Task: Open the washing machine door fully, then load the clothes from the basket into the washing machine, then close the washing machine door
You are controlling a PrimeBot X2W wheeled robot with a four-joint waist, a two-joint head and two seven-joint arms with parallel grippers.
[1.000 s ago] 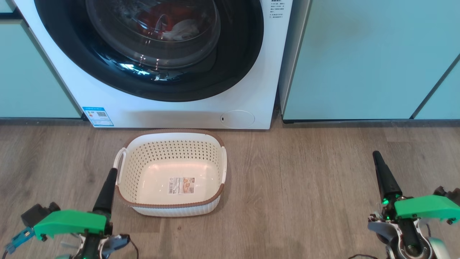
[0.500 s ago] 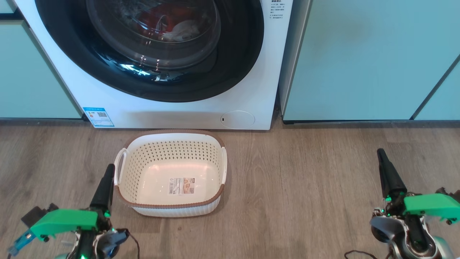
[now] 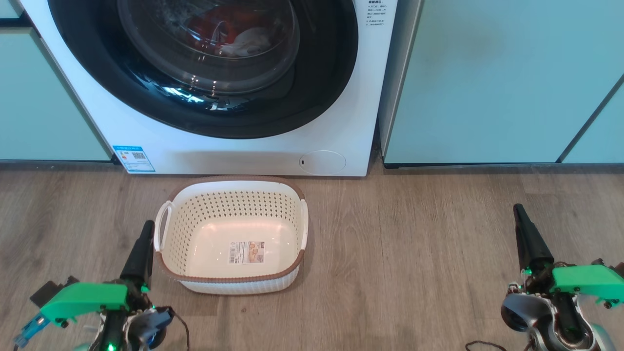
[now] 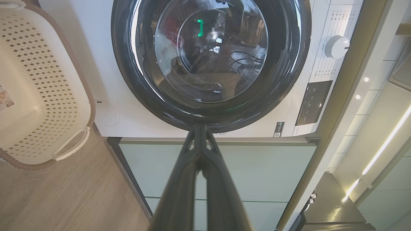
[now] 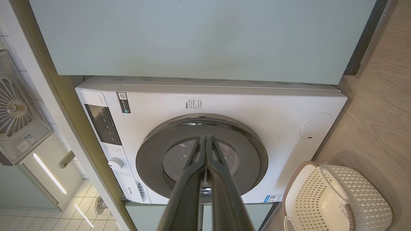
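Note:
The white washing machine [image 3: 234, 156] stands ahead with its black-rimmed round door [image 3: 317, 73] flush against its front. Through the glass I see the clothes, red fabric [image 3: 214, 22] and a white cloth [image 3: 246, 41], lying in the drum. The cream perforated basket [image 3: 234, 285] sits on the floor before the washer, holding nothing but its bottom label. My left gripper [image 3: 147, 226] is shut, just left of the basket's left handle. My right gripper [image 3: 518, 210] is shut, far right over bare floor. The door [image 4: 212, 122] [image 5: 253, 154] and the basket [image 4: 41, 70] [image 5: 366, 192] show beyond the closed fingers of my left gripper [image 4: 199, 128] and right gripper [image 5: 205, 138].
Pale mint-green cabinets [image 3: 497, 78] flank the washer on both sides [image 3: 44, 97]. Wood floor [image 3: 404, 243] stretches between the basket and my right gripper. A white dial [image 4: 336, 47] and a dark control panel [image 4: 313, 101] sit at the washer's top.
Both grippers have barely moved in the head view. Door, basket and clothes are as before.

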